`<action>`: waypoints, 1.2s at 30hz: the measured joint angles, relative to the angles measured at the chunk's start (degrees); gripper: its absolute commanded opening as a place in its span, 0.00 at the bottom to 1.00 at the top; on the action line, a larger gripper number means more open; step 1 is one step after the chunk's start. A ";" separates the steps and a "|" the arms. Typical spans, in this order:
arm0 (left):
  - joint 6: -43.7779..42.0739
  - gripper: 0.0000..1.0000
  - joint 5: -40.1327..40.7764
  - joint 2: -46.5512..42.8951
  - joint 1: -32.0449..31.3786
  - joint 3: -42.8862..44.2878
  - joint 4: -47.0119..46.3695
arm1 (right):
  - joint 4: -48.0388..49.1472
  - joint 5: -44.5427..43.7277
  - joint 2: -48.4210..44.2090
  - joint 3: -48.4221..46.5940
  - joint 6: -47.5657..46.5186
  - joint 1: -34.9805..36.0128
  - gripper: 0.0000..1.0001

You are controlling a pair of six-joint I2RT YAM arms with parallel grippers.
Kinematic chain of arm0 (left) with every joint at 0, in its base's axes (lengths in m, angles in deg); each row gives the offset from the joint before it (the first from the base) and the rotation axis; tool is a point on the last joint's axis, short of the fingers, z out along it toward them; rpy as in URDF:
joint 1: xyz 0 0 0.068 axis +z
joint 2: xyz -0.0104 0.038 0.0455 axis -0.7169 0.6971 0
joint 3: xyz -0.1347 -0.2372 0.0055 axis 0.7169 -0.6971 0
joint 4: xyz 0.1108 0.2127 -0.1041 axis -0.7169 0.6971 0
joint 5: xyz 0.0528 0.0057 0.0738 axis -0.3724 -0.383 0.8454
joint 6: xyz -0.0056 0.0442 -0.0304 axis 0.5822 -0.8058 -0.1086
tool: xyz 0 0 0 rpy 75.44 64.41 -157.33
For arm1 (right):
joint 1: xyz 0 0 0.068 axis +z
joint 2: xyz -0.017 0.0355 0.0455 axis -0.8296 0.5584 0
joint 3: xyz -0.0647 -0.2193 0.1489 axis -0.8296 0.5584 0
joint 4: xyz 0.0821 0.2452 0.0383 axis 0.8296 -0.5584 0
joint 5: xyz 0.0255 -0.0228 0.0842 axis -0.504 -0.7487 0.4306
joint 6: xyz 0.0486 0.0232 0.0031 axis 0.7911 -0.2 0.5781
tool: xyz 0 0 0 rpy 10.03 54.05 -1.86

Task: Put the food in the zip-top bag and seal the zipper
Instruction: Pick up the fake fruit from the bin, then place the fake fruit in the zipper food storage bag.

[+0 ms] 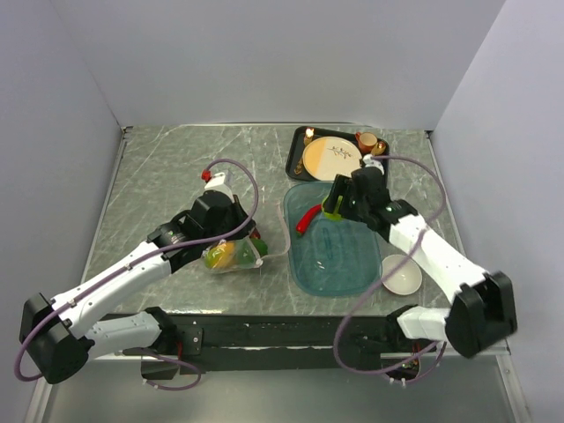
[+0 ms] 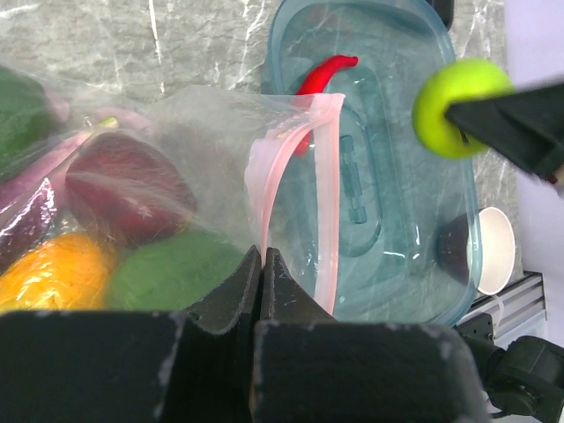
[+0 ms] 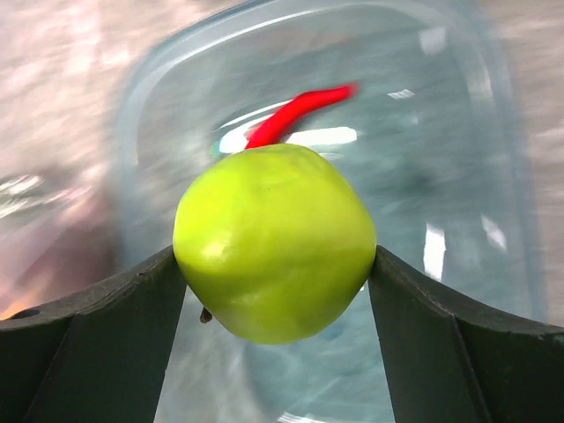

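Observation:
The zip-top bag (image 1: 236, 257) lies left of the teal tray, and its pink zipper (image 2: 328, 176) stands open in a loop. Inside it are dark red (image 2: 123, 189), orange (image 2: 53, 278) and green (image 2: 172, 273) food pieces. My left gripper (image 2: 262, 256) (image 1: 252, 224) is shut on the bag's mouth edge at the zipper. Over the tray's far end, my right gripper (image 3: 275, 264) (image 1: 333, 211) is shut on a yellow-green fruit (image 3: 275, 242) (image 2: 458, 106). A red chili (image 1: 307, 218) (image 3: 300, 113) lies in the tray below it.
The translucent teal tray (image 1: 344, 260) sits right of the bag. Behind it is a black tray (image 1: 296, 150) with a tan plate (image 1: 330, 157) and a cup. A white bowl (image 1: 402, 274) stands by the teal tray's near right corner.

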 measured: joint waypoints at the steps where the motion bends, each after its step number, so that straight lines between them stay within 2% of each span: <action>1: 0.00 0.01 -0.09 0.07 0.00 0.00 -0.17 | 0.66 1.95 -2.54 1.22 0.26 0.55 0.51; 5: 0.00 0.01 -0.59 0.09 0.00 0.00 -0.74 | 2.91 7.61 -10.36 4.55 2.21 4.31 0.51; 9: 0.02 0.01 -1.14 0.28 0.00 0.00 -1.05 | 5.01 10.40 -12.59 4.26 4.22 10.38 0.51; 15: 0.26 0.01 -1.99 1.22 0.00 0.00 -1.68 | 6.71 11.37 -9.35 3.13 6.01 18.10 0.52; 21: 0.24 0.01 -2.29 1.60 0.00 0.00 -1.75 | 7.41 11.17 -2.73 0.76 6.38 20.11 0.56; 22: 0.24 0.01 -2.29 1.60 0.00 0.00 -1.73 | 7.32 11.10 -1.29 -0.04 6.34 20.41 0.59; 25: 0.24 0.01 -2.29 1.55 0.00 0.00 -1.73 | 7.19 11.04 2.10 -2.14 6.14 21.33 0.81; 26: 0.24 0.01 -2.27 1.53 0.00 0.00 -1.73 | 7.15 10.86 2.97 -2.62 6.08 21.75 0.92; 28: 0.24 0.01 -2.25 1.42 0.00 0.00 -1.70 | 7.10 10.49 3.87 -2.99 5.86 22.45 0.99; 36: 0.20 0.01 -1.90 0.57 0.00 0.00 -1.29 | 5.77 5.95 2.45 -3.56 5.33 23.28 1.00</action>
